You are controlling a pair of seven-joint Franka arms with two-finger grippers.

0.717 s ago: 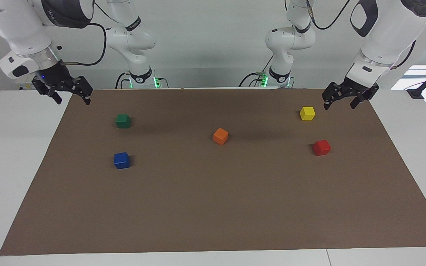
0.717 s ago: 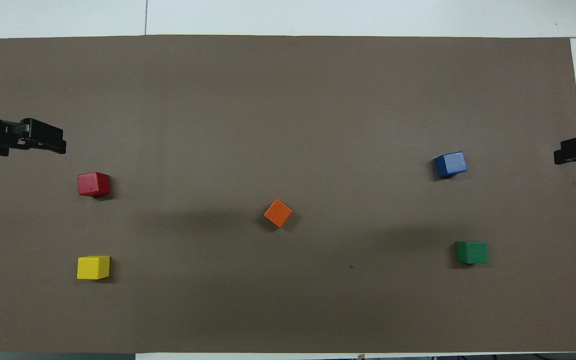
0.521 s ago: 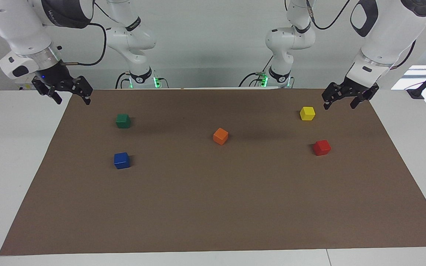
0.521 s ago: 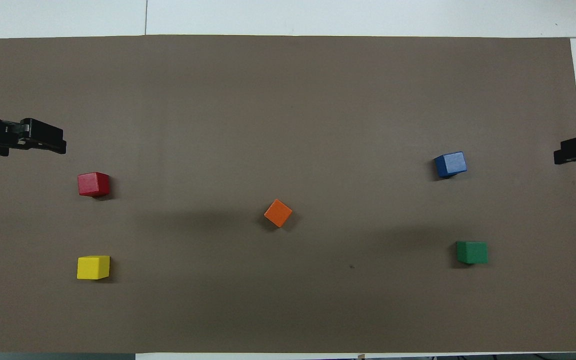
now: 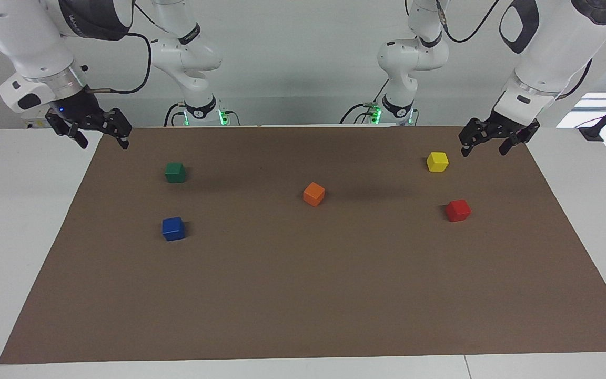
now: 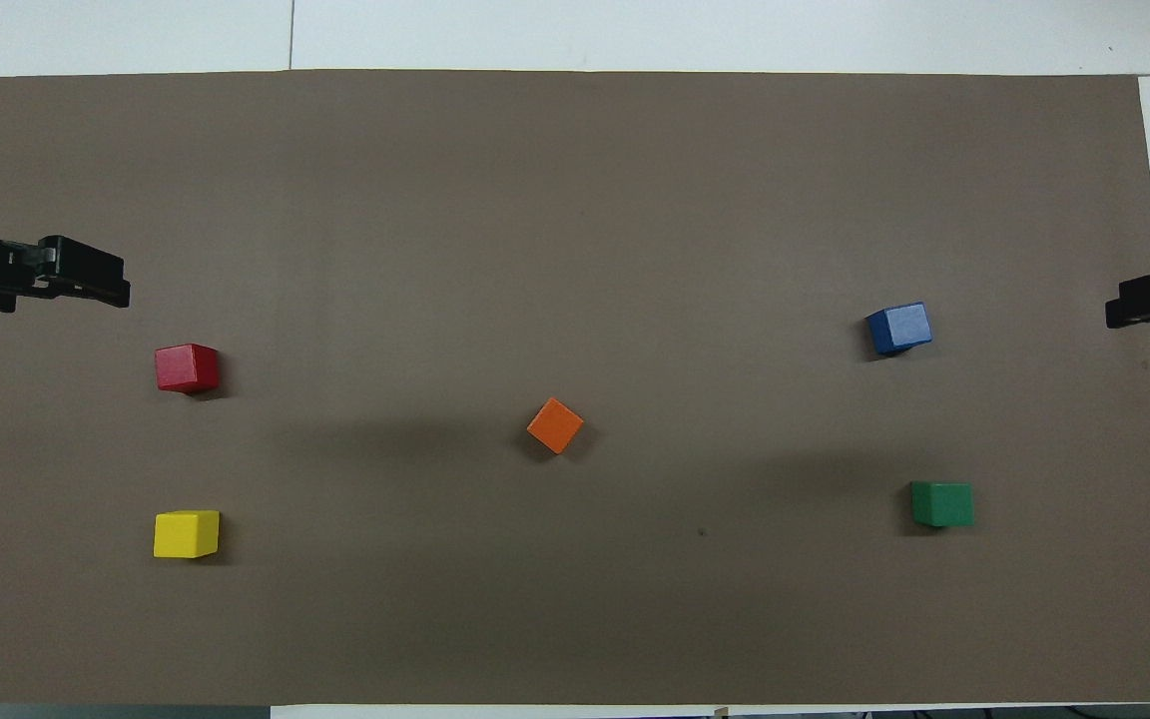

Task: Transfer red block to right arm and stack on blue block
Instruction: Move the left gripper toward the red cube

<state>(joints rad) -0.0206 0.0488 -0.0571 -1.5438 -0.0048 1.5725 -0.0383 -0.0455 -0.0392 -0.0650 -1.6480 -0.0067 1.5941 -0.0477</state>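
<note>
Since the earlier frames only the left hand (image 5: 483,144) has drifted slightly, hanging spread and empty over the mat's (image 5: 303,295) edge at the left arm's end, near the yellow block (image 5: 437,161). Red block (image 5: 457,210) sits on the mat toward that same end, farther from the robots than the yellow one. Right hand (image 5: 101,138), also spread and empty, waits over the mat's edge at the right arm's end, with the blue block (image 5: 173,228) lying farther out than the green block (image 5: 175,172).
</note>
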